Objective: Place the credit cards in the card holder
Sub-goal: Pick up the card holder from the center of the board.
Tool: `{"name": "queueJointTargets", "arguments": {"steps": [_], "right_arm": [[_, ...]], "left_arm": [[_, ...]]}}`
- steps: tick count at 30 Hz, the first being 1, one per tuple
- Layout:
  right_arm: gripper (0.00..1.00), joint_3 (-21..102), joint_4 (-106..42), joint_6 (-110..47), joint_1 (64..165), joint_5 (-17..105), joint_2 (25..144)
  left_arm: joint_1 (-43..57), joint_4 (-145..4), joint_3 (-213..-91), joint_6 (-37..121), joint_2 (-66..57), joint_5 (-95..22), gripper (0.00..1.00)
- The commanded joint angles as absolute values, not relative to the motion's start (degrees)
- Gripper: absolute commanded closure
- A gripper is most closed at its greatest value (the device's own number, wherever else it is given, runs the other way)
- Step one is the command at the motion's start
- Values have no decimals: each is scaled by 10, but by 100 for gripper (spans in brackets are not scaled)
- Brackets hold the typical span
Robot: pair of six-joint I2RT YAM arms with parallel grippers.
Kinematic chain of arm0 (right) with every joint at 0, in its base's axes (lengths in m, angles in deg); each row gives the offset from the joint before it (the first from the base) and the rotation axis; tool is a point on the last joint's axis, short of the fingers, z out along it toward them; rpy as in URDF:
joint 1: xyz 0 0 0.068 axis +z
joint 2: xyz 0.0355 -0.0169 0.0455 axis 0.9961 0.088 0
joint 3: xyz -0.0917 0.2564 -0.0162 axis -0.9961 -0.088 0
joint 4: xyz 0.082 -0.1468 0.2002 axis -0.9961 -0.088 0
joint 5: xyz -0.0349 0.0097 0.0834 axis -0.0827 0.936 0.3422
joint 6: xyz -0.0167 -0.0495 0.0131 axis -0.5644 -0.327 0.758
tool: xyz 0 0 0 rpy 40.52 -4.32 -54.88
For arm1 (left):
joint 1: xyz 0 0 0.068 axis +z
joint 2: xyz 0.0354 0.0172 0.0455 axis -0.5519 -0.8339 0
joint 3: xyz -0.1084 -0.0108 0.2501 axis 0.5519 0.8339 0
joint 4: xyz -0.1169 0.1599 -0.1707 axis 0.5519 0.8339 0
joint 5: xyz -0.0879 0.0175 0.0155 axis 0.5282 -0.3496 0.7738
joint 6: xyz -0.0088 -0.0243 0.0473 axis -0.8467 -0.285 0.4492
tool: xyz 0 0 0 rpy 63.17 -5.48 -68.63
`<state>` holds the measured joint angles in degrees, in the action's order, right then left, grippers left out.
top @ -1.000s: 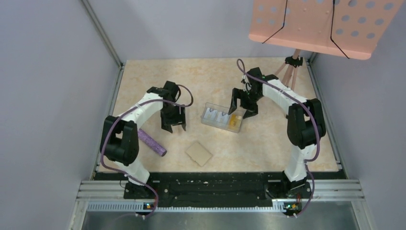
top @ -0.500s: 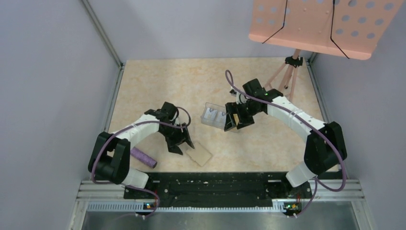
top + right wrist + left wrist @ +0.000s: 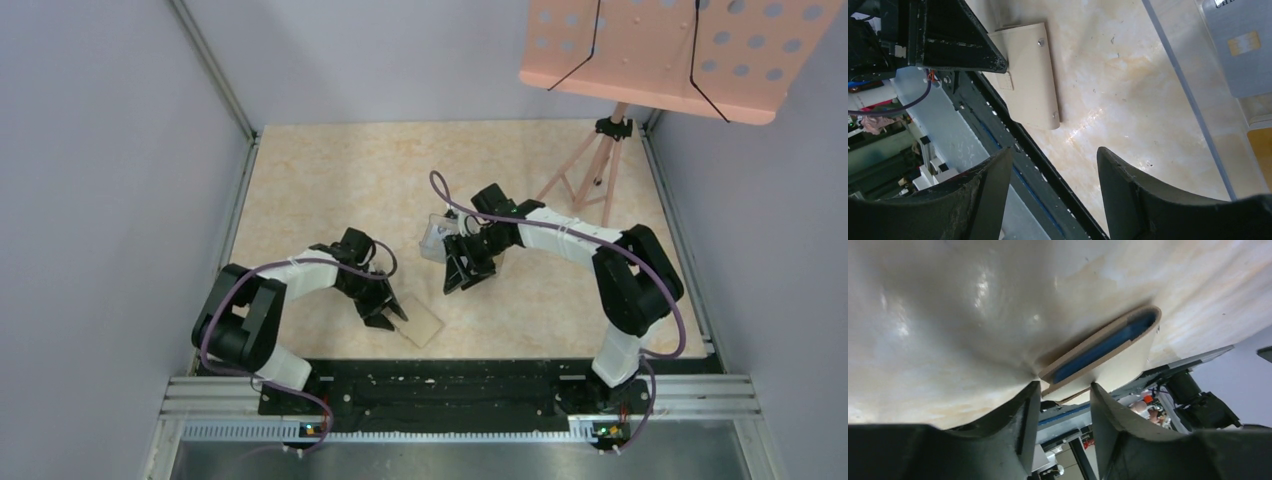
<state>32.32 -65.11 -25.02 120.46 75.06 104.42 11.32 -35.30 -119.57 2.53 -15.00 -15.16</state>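
**mako_7:** Where was the card holder, and did either arm have hold of anything?

**benchrat:** Starting at the near edge: the left gripper (image 3: 1063, 390) was low over the table (image 3: 1128, 100), and the card holder (image 3: 1120, 365) lay flat with one end poking in between its jaws. They were roughly half open, one finger on each side of that end. From its wrist cam you could look right into the blue lining (image 3: 1103, 342) just past the tips. I honestly couldn't tell if the pads were pressing on it or only sitting beside it.

**mako_7:** And the right one?

**benchrat:** The right gripper (image 3: 1054, 152) was a bit further back, with its jaws well apart, nothing between them and only the table's dark front edge and some bare tabletop showing through the gap. The card holder was out past its tips, off toward one finger, and not touching. On the other finger's side was the clear tray (image 3: 1176, 75), just beside the jaws. A silvery card (image 3: 1243, 55) and a yellow-orange card (image 3: 1260, 150) lay inside it. Way at the back stood the pink stand (image 3: 680, 50), well apart from both grippers.
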Motion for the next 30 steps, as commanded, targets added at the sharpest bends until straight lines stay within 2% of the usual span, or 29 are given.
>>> {"name": "queueJointTargets", "arguments": {"steps": [1, 5, 6, 18, 30], "right_arm": [[37, 323, -626, -253, 1207, 751, 1032], [35, 331, -637, -252, 1207, 722, 1028], [35, 336, -643, -251, 1208, 710, 1027], [26, 406, -679, -236, 1158, 716, 1006], [23, 465, -696, -277, 1115, 884, 1031]], "left_arm": [[111, -374, -1225, 31, -173, -174, 63], [110, -362, -1257, 56, -193, -184, 98], [110, -358, -1265, 65, -196, -186, 100], [108, -277, -1401, 212, -143, -186, 100], [107, -333, -1459, 268, -75, -67, 100]]}}
